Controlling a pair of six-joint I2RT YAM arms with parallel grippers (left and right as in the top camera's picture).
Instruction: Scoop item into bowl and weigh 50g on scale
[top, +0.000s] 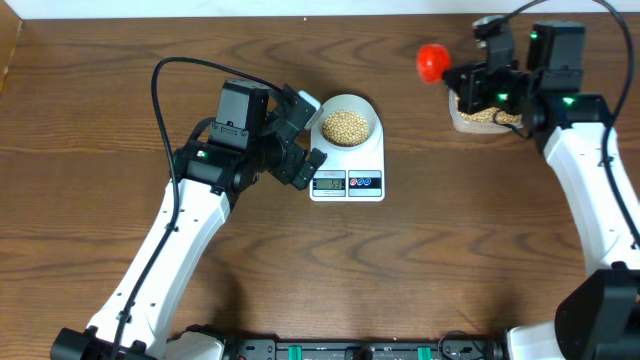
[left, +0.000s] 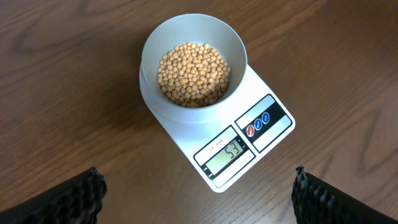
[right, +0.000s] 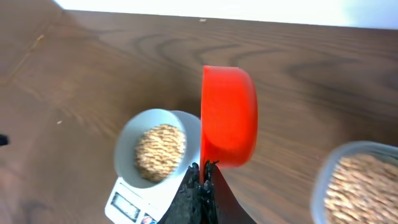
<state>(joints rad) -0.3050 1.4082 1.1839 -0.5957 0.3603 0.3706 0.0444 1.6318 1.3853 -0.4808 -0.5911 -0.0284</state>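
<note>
Bowl (left: 193, 28) of beans (left: 193, 73) sits on the scale (left: 186, 132)

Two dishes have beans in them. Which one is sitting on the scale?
The round white bowl sits on the scale. The other, a clear plastic tub, rests straight on the wooden table, away from the scale.

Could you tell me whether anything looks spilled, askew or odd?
No beans lie spilled on the table, and the bowl sits upright on the scale. Only the display stands out: it seems to read 53, over target.
</note>
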